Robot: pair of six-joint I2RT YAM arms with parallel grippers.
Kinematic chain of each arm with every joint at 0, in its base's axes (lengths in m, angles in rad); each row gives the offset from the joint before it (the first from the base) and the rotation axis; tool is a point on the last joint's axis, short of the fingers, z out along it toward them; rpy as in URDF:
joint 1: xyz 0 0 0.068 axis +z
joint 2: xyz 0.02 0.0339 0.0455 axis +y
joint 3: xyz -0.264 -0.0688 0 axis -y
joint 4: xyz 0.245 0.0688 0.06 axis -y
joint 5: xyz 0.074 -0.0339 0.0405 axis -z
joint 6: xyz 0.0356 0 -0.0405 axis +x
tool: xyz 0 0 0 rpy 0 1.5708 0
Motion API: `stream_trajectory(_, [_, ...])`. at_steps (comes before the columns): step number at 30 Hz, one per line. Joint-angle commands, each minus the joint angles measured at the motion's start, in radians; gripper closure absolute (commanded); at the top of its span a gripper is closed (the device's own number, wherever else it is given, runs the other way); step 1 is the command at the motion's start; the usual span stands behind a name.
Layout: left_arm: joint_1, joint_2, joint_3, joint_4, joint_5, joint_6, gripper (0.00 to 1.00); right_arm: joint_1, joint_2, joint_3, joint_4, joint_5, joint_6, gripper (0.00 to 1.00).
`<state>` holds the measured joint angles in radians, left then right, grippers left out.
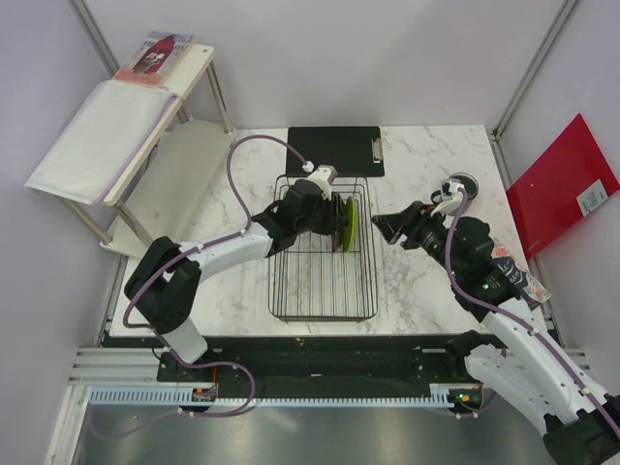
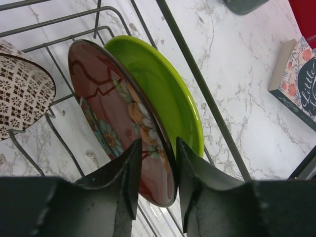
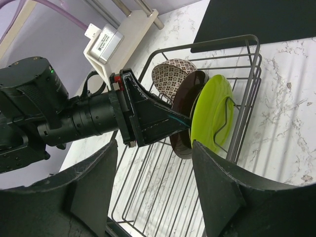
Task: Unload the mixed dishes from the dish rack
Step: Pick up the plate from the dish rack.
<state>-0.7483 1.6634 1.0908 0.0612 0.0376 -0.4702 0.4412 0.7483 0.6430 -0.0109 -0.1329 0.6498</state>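
Observation:
The dish rack sits mid-table. At its far end stand a brown-and-white patterned bowl, a dark red patterned plate and a lime-green plate, all on edge. My left gripper straddles the lower rim of the red plate, one finger on its patterned face and the other between the two plates. The jaws are narrow; whether they clamp the rim is unclear. My right gripper hovers open and empty to the right of the rack, facing the plates. A dark mug stands on the table behind the right arm.
A black clipboard lies just behind the rack. A book rests on the marble to the right, and a red folder leans on the right wall. A white shelf with a folded cloth stands off the table's left.

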Motion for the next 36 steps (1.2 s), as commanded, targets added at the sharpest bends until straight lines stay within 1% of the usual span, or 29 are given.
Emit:
stream_trajectory(1, [-0.003, 0.006, 0.028, 0.038, 0.03, 0.038, 0.64, -0.001, 0.013, -0.003, 0.023, 0.01, -0.016, 0.31])
stream_trajectory(2, [-0.002, 0.003, 0.024, 0.038, 0.031, 0.038, 0.69, -0.001, 0.016, -0.003, 0.025, 0.01, -0.015, 0.31])
stream_trajectory(4, [-0.002, -0.008, 0.012, 0.04, 0.03, 0.038, 0.74, -0.002, 0.02, -0.005, 0.026, 0.009, -0.012, 0.32])
stream_trajectory(7, [-0.003, -0.042, 0.001, 0.045, 0.045, 0.044, 0.87, -0.001, 0.022, -0.006, 0.029, 0.009, -0.01, 0.32])
stream_trajectory(8, [-0.003, -0.06, -0.002, 0.045, 0.047, 0.05, 0.94, -0.001, 0.022, -0.006, 0.029, 0.01, -0.012, 0.32])
stream_trajectory(9, [-0.002, -0.071, -0.005, 0.045, 0.05, 0.051, 0.97, -0.001, 0.02, -0.008, 0.029, 0.013, -0.012, 0.32])
stream_trajectory(16, [0.006, -0.155, -0.006, 0.037, 0.108, 0.07, 0.98, -0.002, 0.006, -0.016, 0.026, 0.016, -0.01, 0.32])
stream_trajectory(24, [0.018, -0.249, 0.018, 0.009, 0.171, 0.044, 0.98, -0.002, -0.015, -0.017, 0.014, 0.016, -0.006, 0.32])
stream_trajectory(27, [0.03, -0.307, 0.014, 0.014, 0.192, 0.019, 0.98, -0.001, -0.036, -0.016, 0.014, 0.024, -0.006, 0.32])
stream_trajectory(30, [0.047, -0.388, -0.002, 0.058, 0.246, 0.001, 0.98, -0.001, -0.066, -0.003, -0.017, 0.041, -0.015, 0.32])
stream_trajectory(33, [0.05, -0.468, -0.002, 0.089, 0.292, 0.016, 0.98, -0.001, -0.089, 0.018, -0.049, 0.064, -0.035, 0.32])
stream_trajectory(36, [0.05, -0.525, 0.017, 0.059, 0.361, 0.068, 0.98, -0.001, -0.102, 0.053, -0.09, 0.079, -0.053, 0.32])
